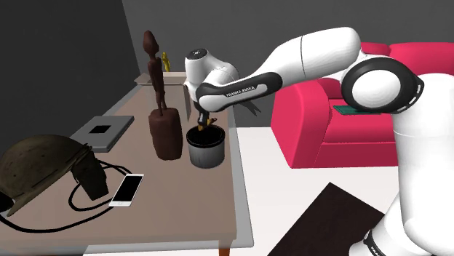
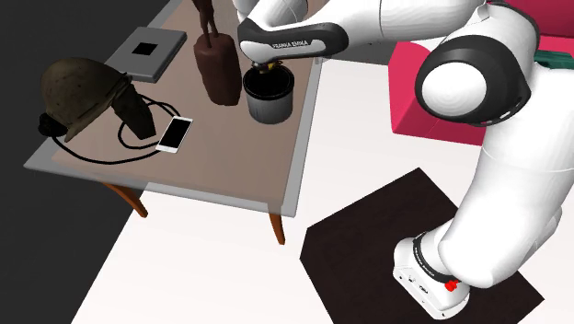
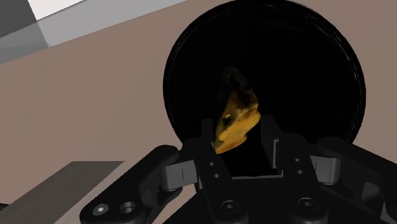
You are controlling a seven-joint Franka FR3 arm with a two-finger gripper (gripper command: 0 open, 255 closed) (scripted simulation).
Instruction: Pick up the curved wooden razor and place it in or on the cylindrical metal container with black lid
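Note:
A dark cylindrical container (image 1: 206, 148) (image 2: 268, 99) stands on the brown table (image 1: 189, 204), near the edge on the sofa side. Its round black top (image 3: 312, 76) lies right below my hand. My gripper (image 1: 204, 118) (image 2: 268, 66) (image 3: 240, 130) hangs just over it, pointing down. The fingers clasp a yellow-brown curved razor (image 3: 236, 114) (image 1: 208, 125), whose lower end reaches down to the container's top.
A tall dark brown figurine (image 1: 164, 124) stands close beside the container. Farther along the table lie a grey flat slab (image 1: 103, 131), a dark helmet (image 1: 44, 164) with a black cable, and a white phone (image 1: 126, 189). A red sofa (image 1: 342, 124) and a dark rug (image 1: 327, 218) are off the table.

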